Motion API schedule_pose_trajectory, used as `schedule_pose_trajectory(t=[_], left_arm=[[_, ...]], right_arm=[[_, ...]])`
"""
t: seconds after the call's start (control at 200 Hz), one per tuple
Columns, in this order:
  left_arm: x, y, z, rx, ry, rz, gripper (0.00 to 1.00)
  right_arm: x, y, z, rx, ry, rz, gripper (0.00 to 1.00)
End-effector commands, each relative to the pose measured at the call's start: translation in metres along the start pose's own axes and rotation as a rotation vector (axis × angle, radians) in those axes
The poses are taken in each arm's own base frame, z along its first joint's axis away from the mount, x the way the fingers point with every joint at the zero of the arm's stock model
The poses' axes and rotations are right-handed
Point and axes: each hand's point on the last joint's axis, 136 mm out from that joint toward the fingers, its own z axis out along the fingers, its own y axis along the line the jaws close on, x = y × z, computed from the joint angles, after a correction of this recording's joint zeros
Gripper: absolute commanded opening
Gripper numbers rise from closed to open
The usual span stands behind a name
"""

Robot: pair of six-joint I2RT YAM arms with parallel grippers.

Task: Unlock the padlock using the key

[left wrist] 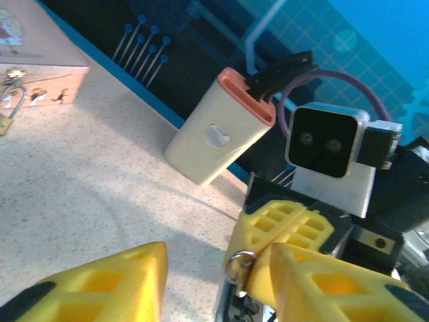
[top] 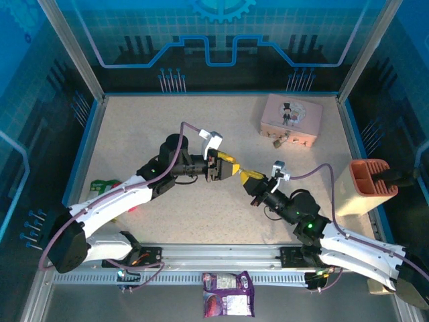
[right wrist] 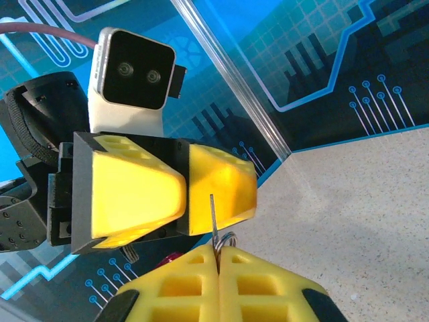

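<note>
my right gripper (top: 253, 179) was pressed shut on the key (right wrist: 212, 218), blade out, so my left gripper (top: 231, 168), spread wide, could likely regrip it. padlock (top: 277, 142) sat at the pink box (top: 291, 117) front, well apart from both.

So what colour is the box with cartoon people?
Pink. The pink rectangular box with cartoon figures shows best in the top external view.

Bright, even light from above the desk (top: 134, 134); soft shadows lie on it. Close yellow fingers (left wrist: 100, 285) look blurred.
</note>
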Motion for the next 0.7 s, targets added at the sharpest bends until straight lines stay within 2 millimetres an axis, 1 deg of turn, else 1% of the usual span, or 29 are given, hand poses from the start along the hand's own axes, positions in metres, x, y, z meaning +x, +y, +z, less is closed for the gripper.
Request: schedule_pose_trajectory(t=[0.0,0.08,0.21,0.35,0.56,0.695], left_arm=[[0.0014,-0.011,0.0001,0.082,0.005,0.012,0.4],[0.0033,-0.013,0.0001,0.097,0.013,0.014,0.35],[0.0041,-0.0164,0.0004,0.117,0.025,0.015,0.27],[0.0077,-0.0159,-0.0003,0.117,0.033,0.014,0.24],[0.008,-0.0151,-0.0006,0.116,0.035,0.009,0.25],[0.0096,-0.016,-0.0007,0.123,0.04,0.009,0.19]], right_arm=[[-0.0038,0.007,-0.0007,-0.029,-0.033,-0.003,0.0],[-0.0008,0.0075,-0.0002,-0.03,-0.026,-0.004,0.0],[-0.0013,0.01,-0.0001,-0.038,-0.038,0.002,0.0],[-0.0011,0.013,0.0012,-0.047,-0.043,0.01,0.0],[-0.0008,0.0132,0.0013,-0.046,-0.048,0.018,0.0],[-0.0007,0.0142,0.002,-0.049,-0.047,0.02,0.0]])
